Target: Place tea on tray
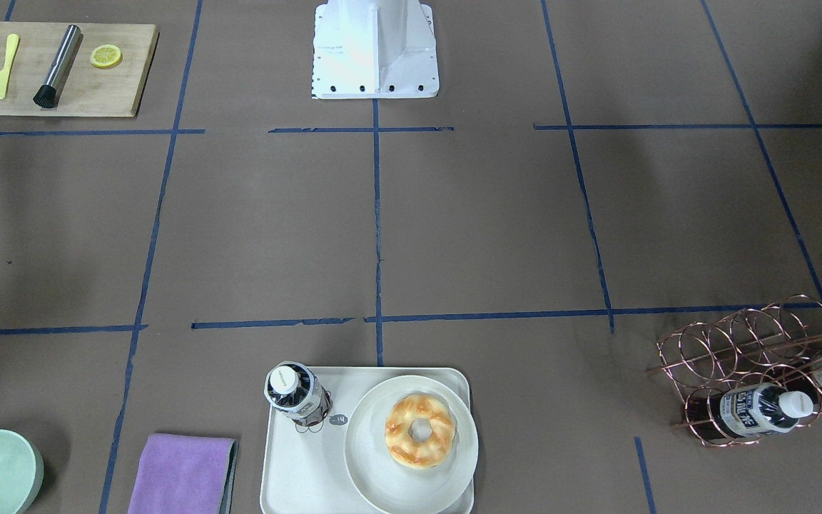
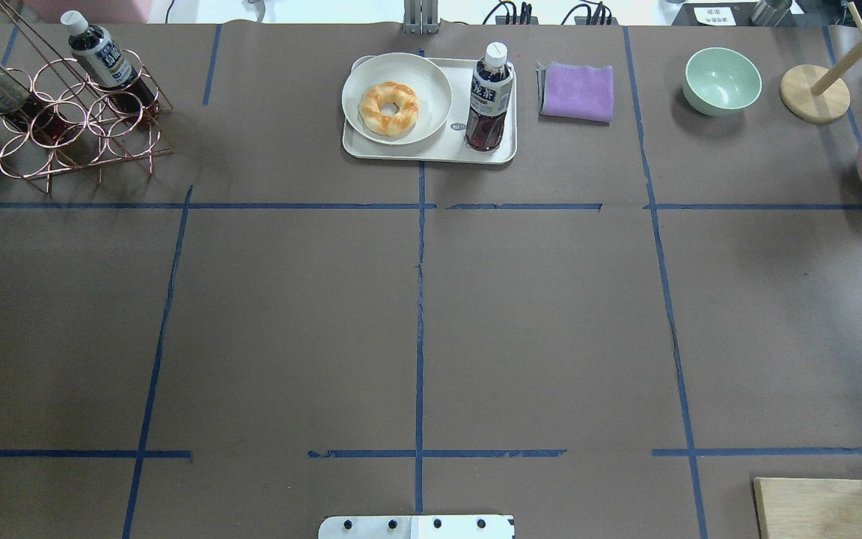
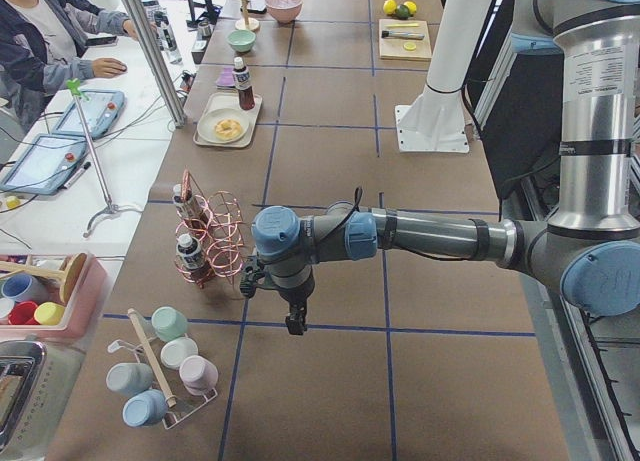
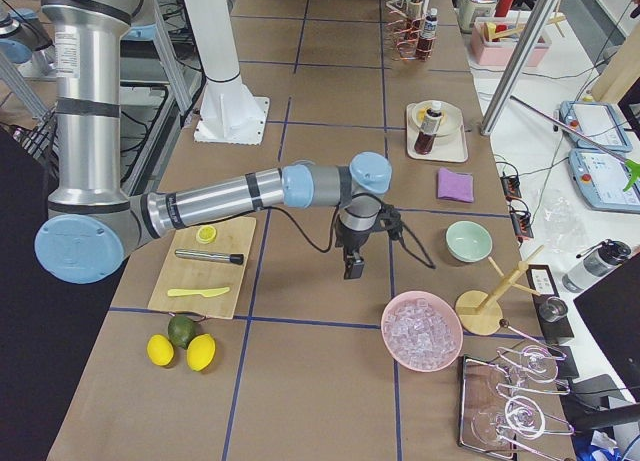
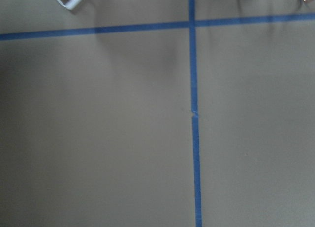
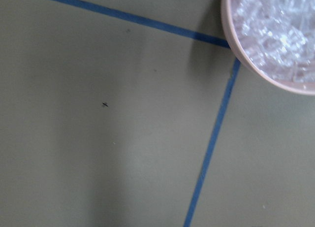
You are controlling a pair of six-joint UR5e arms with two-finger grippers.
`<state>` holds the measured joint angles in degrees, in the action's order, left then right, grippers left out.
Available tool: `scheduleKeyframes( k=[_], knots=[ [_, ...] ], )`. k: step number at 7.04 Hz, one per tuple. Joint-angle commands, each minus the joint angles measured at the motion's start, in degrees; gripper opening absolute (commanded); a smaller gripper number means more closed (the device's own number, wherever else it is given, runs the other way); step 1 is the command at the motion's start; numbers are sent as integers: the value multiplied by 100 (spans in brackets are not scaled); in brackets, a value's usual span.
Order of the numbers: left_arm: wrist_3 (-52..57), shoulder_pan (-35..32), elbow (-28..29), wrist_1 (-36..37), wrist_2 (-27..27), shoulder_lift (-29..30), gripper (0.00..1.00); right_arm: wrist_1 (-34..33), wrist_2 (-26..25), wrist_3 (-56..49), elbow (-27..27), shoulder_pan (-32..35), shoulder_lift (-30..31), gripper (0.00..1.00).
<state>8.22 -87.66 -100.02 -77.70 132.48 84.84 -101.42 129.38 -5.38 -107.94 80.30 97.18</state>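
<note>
Small clear plastic tea bottle [image 2: 488,101], dark brown liquid, white cap: upright on cream-white rectangular tray [image 2: 438,148], at tray end beside round white plate [image 2: 435,86] holding glazed ring doughnut [image 2: 388,108]. Purple folded cloth [image 2: 578,91] just beside tray. Copper wire rack [image 2: 64,127] well apart. Left gripper [image 3: 296,323] and right gripper [image 4: 353,269] hang over table, far from tray; both open.

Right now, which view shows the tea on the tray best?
Overhead exterior: the tea stands upright on the tray, label visible. Front-facing shows mostly its cap, from above; both side views show it small and far; wrist views miss it.
</note>
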Motion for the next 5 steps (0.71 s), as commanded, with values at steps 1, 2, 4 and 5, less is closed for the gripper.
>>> scheduleKeyframes(
  k=[1,2,4,5],
  knots=[
    [4,65,-17,-8,6,-11,100,429,78,10,27,311,695,100],
    [-13,65,44,18,-11,-20,100,439,139,63,36,311,688,100],
    [-22,38,-60,80,-38,-186,100,701,149,325,18,311,644,100],
    [-22,21,-113,71,-38,-187,100,851,158,605,-8,311,627,100]
  ],
)
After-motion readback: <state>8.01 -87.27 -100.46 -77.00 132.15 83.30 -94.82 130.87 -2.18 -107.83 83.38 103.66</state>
